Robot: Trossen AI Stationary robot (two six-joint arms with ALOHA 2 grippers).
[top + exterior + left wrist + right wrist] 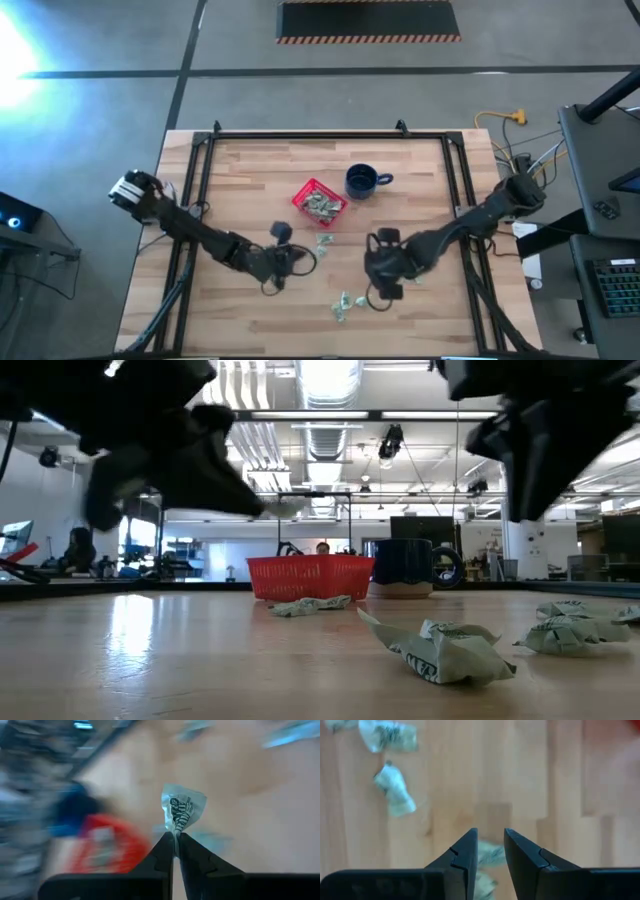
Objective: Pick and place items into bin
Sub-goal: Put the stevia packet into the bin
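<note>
Near the table's middle, my left gripper [292, 258] is shut on one pale green-and-white wrapped item [183, 809], lifted off the wood. The red bin [320, 203] lies beyond it with several items inside. My right gripper [384, 285] points steeply down over the near right of the table. Its fingers [491, 847] are open with nothing between them, and two loose items lie on the wood below the gap. More items [445, 650] [345, 305] are scattered on the table. My left gripper pinches the item's twisted wrapper end [175, 831] between its two fingertips [165, 847]. The rest of the piece sticks out past the fingertips, clear of the table. The fingers slant down toward the bin.
A dark blue mug [362, 181] stands just right of the bin, toward the far edge. Two loose items lie just near of the bin. A black frame [300, 135] runs along the table's far and side edges.
</note>
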